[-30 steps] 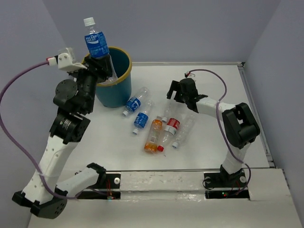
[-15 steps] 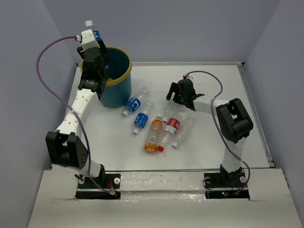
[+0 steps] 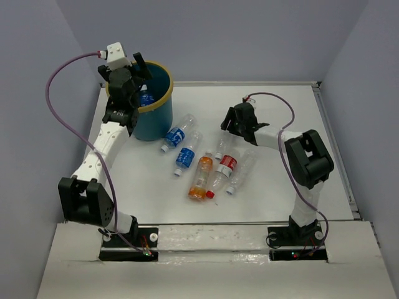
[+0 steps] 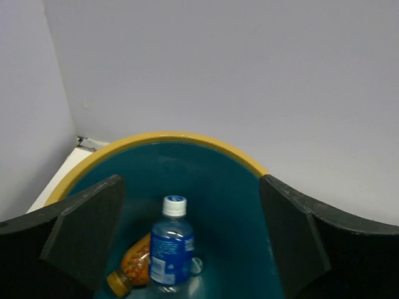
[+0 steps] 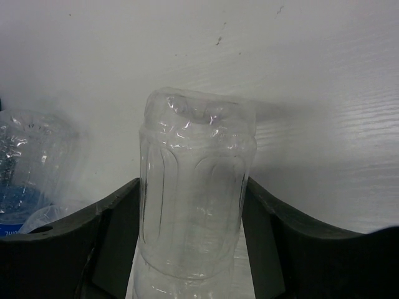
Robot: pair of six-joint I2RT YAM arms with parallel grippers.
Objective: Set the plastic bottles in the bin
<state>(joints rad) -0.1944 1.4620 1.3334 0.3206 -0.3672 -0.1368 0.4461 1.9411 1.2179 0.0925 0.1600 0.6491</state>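
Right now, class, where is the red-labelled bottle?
Top view: the red-labelled bottle lies mid-table, between the orange bottle on its left and a clear bottle on its right.

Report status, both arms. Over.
Left gripper open over bin; blue bottle and orange bottle inside. Right gripper straddles clear bottle on table, grip unconfirmed. Other bottles crowd beside it.
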